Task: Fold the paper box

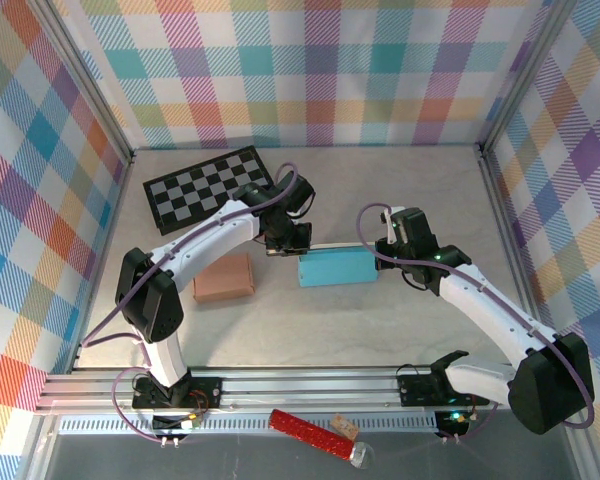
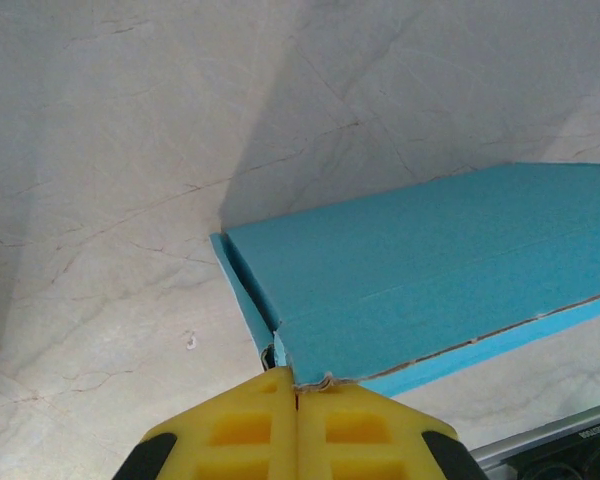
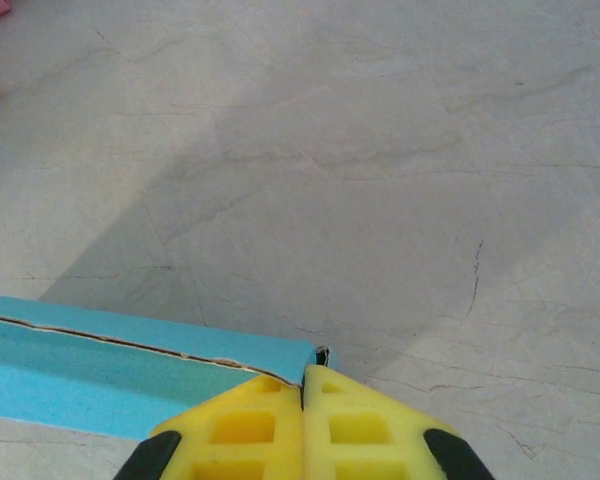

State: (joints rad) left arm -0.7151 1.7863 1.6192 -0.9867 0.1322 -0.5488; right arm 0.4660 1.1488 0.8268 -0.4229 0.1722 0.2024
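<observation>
The paper box (image 1: 335,267) is a light-blue cardboard box standing in the middle of the table. My left gripper (image 1: 292,242) is at its far left corner, shut. In the left wrist view the yellow fingertips (image 2: 296,375) meet right at that corner, where a frayed cardboard edge of the box (image 2: 420,280) touches them. My right gripper (image 1: 384,250) is at the far right corner, also shut. Its tips (image 3: 303,372) rest against the end of the box (image 3: 100,370), where the lid seam runs along the top.
A brown cardboard box (image 1: 223,278) sits left of the blue one, by the left arm. A black-and-grey checkerboard (image 1: 208,187) lies at the back left. A red tool (image 1: 305,430) rests below the front rail. Plaid walls enclose the table.
</observation>
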